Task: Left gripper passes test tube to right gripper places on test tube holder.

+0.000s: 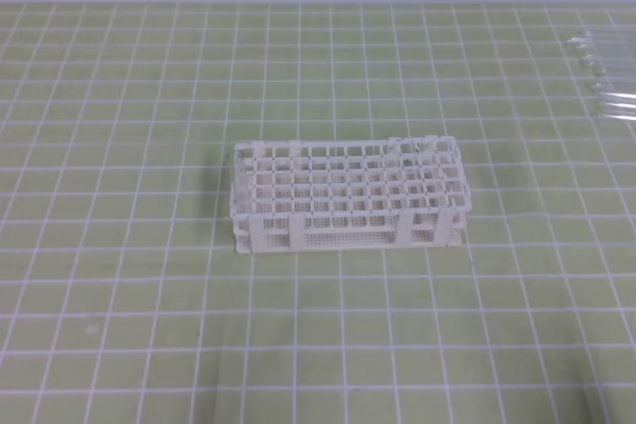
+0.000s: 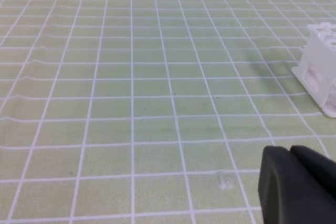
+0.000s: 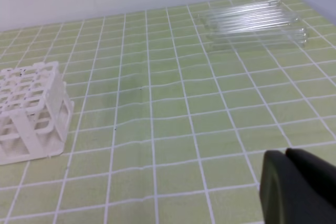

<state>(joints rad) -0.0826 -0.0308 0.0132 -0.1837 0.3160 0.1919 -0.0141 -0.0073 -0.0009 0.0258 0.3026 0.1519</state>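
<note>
Green gridded mat (image 1: pixel 119 245), seemingly vinyl

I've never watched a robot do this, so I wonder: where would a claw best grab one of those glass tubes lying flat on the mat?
Probably around mid-length, from above, fingers straddling the width. The clear tubes lie flat and side by side, so an outer one looks easiest; inner ones leave little room for fingers.

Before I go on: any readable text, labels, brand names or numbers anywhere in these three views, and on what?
None can be read.
White plastic lattice rack: no print visible; dark specks on its top in the right wrist view are too small to tell.
Bunch of clear glass tubes: no markings visible.
Green gridded mat: white lines only.
</note>
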